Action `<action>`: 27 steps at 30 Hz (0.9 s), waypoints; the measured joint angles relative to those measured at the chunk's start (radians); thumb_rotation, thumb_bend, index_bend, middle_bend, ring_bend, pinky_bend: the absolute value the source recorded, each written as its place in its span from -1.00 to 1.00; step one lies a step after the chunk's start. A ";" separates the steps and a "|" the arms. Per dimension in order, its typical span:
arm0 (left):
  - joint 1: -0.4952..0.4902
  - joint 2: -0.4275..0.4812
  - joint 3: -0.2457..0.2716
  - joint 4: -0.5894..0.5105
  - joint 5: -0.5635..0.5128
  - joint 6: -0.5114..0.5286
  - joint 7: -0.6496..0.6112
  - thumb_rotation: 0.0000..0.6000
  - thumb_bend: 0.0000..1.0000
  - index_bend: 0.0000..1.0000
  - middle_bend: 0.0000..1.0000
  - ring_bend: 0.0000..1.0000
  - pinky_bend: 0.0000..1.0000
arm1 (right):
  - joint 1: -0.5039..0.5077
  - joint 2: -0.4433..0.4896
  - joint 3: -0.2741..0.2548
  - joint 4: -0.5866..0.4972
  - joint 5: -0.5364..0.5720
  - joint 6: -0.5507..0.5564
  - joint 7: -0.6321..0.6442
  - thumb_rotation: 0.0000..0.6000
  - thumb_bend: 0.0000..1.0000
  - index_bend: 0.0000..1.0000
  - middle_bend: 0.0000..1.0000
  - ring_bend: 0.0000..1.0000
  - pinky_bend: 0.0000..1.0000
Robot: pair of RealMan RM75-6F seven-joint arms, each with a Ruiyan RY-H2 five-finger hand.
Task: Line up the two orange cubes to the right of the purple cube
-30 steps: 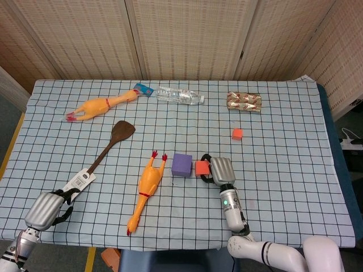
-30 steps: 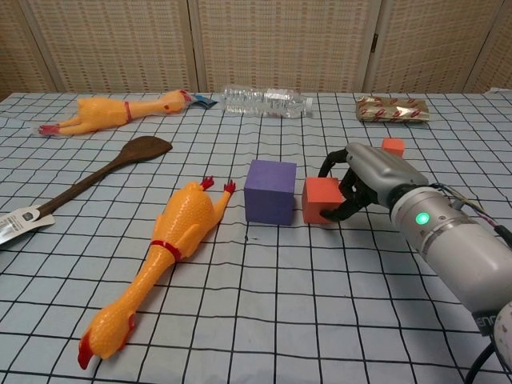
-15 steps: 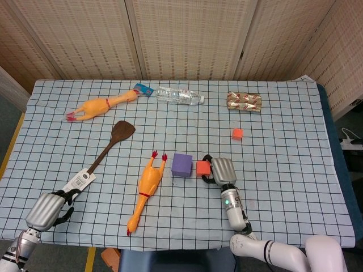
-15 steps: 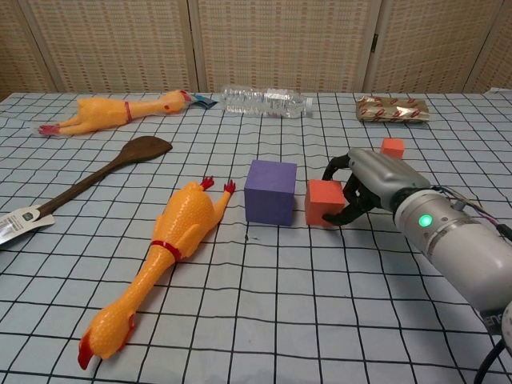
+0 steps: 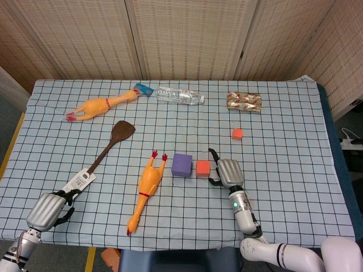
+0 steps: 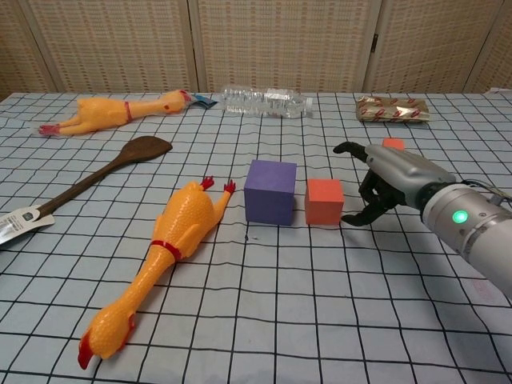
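The purple cube (image 5: 182, 165) (image 6: 270, 191) sits mid-table. One orange cube (image 5: 202, 168) (image 6: 324, 202) rests just to its right, a small gap between them. A second, smaller-looking orange cube (image 5: 237, 134) (image 6: 392, 145) lies farther back and right, partly hidden behind my right hand in the chest view. My right hand (image 5: 228, 172) (image 6: 386, 181) hovers just right of the near orange cube, fingers spread, holding nothing. My left hand (image 5: 48, 209) hovers above the near left table edge with fingers curled in on nothing; the chest view does not show it.
A rubber chicken (image 5: 147, 190) (image 6: 164, 249) lies left of the purple cube. A wooden spatula (image 5: 101, 156) (image 6: 76, 186), another chicken (image 5: 101, 106), a water bottle (image 5: 180, 95) and a snack packet (image 5: 244, 102) lie toward the left and back.
My right hand let go of the near orange cube and drew back to the right, fingers spreading. The cube stays beside the purple cube. The left hand has not moved.
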 measured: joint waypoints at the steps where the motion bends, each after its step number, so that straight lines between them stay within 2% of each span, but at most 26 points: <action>1: 0.000 0.000 0.000 0.000 -0.001 0.000 0.001 1.00 -0.13 -0.41 0.06 -0.08 0.27 | -0.004 0.011 -0.004 -0.012 0.001 -0.001 0.001 1.00 -0.77 -0.69 0.82 0.95 0.96; 3: 0.000 0.000 0.000 -0.001 0.000 0.000 0.005 1.00 -0.13 -0.41 0.06 -0.08 0.27 | -0.012 0.035 -0.012 -0.040 0.009 -0.008 0.000 1.00 -0.69 -0.66 0.82 0.95 0.96; 10: -0.001 -0.002 0.004 -0.005 0.005 -0.003 0.013 1.00 -0.13 -0.41 0.06 -0.08 0.27 | -0.025 0.086 -0.026 -0.102 0.070 0.005 -0.074 1.00 -0.08 -0.57 0.82 0.94 0.96; 13: -0.001 -0.001 0.004 -0.006 0.005 -0.002 0.016 1.00 -0.14 -0.41 0.06 -0.08 0.27 | -0.025 0.093 -0.025 -0.108 0.095 0.014 -0.091 1.00 0.12 -0.52 0.82 0.93 0.96; 19: -0.002 -0.002 0.007 -0.009 0.008 -0.006 0.021 1.00 -0.14 -0.41 0.06 -0.08 0.27 | -0.014 0.112 -0.006 -0.112 0.160 -0.033 -0.083 1.00 0.24 -0.36 0.82 0.93 0.96; 27: -0.003 -0.003 0.007 -0.009 0.005 -0.010 0.024 1.00 -0.13 -0.41 0.06 -0.08 0.27 | 0.037 0.178 0.041 -0.135 0.328 -0.199 -0.041 1.00 0.27 -0.35 0.82 0.93 0.96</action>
